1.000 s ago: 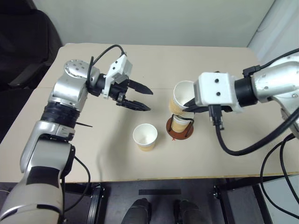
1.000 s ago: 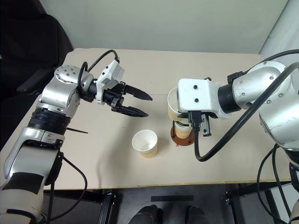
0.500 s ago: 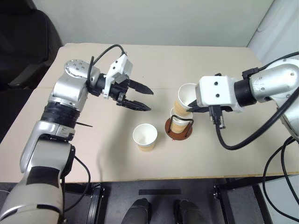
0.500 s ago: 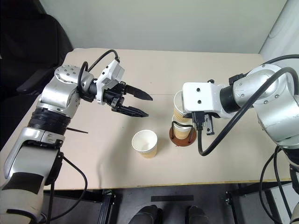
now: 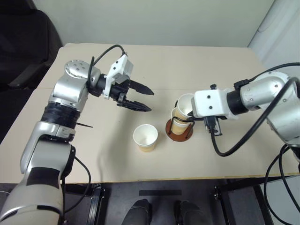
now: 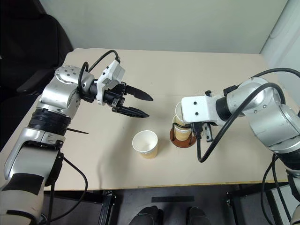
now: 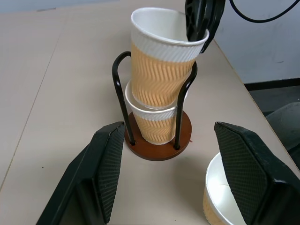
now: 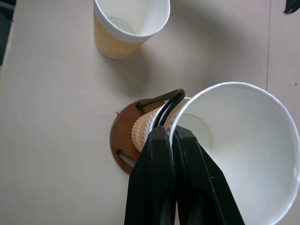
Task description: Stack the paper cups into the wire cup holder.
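I count three tan ribbed paper cups: two nested in the black wire cup holder (image 7: 157, 117), my right gripper (image 8: 171, 140) pinching the upper cup's (image 7: 164, 61) rim; the third cup (image 5: 145, 137) stands just beside it. My left gripper (image 5: 140, 98) hangs open, empty.

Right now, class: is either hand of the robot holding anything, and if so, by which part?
The right hand pinches the upper paper cup by its rim, one finger inside and one outside the wall. The left hand is open and holds nothing.
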Controlling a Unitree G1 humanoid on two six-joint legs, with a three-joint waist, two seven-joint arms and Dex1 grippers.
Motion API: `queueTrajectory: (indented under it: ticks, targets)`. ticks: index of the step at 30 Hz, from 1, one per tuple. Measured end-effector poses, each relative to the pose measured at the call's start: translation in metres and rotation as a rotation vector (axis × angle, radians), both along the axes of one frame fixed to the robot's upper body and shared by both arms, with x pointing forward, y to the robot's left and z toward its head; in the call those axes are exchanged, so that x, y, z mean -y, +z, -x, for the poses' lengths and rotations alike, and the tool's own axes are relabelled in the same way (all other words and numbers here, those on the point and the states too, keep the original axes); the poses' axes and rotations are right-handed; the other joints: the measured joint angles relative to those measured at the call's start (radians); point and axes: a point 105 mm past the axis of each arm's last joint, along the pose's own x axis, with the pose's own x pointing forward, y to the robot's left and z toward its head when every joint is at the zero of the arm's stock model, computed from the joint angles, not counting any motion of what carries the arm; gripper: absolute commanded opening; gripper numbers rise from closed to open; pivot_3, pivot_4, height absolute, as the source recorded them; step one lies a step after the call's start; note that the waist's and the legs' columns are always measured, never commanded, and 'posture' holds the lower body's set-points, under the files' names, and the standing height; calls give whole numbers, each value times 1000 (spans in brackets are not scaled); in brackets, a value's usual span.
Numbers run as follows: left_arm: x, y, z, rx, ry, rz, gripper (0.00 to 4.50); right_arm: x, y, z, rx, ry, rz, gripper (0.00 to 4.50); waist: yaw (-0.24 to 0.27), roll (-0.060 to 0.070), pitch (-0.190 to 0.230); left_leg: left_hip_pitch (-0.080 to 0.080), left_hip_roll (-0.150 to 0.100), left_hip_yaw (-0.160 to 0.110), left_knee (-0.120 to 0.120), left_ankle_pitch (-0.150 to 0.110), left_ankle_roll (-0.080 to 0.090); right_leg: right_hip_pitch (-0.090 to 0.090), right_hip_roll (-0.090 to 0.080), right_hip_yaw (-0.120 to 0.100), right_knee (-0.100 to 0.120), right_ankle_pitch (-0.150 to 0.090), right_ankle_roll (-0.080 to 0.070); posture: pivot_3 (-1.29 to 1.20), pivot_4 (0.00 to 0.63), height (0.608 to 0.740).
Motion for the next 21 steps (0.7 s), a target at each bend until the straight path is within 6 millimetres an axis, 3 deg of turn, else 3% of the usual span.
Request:
queueTrajectory:
  ticks: [3, 11, 13, 17, 21]
  targets:
    - [0, 0, 0, 0, -1, 0, 3287, -2, -3, -3, -1, 2, -5, 868, -1, 0, 0, 0, 0, 0, 0, 0, 0, 0, 0, 0, 0, 0, 0, 0, 150, 740]
    - [1, 0, 1, 2, -3, -1, 3287, -9, -1, -11, 1, -11, -60, 3751, -1, 0, 0, 0, 0, 0, 0, 0, 0, 0, 0, 0, 0, 0, 0, 0, 150, 740]
    - [1, 0, 1, 3, -5, -2, 3287, -15, 11, -13, 1, -27, -142, 3751, -3, 0, 0, 0, 0, 0, 0, 0, 0, -1, 0, 0, 0, 0, 0, 0, 150, 740]
    - [2, 0, 1, 2, -8, -3, 3287, -17, 54, -9, 33, -63, -344, 3751, -2, 0, 0, -1, 0, -1, -1, 0, 0, -1, 0, -1, -1, 0, 0, 0, 150, 740]
    - [3, -4, 0, 20, -6, -33, 3287, -16, 65, 0, 27, -94, -441, 3751, -1, 0, 0, -1, 0, -1, 0, 0, 0, 0, 0, -1, -2, 0, 0, 0, 150, 740]
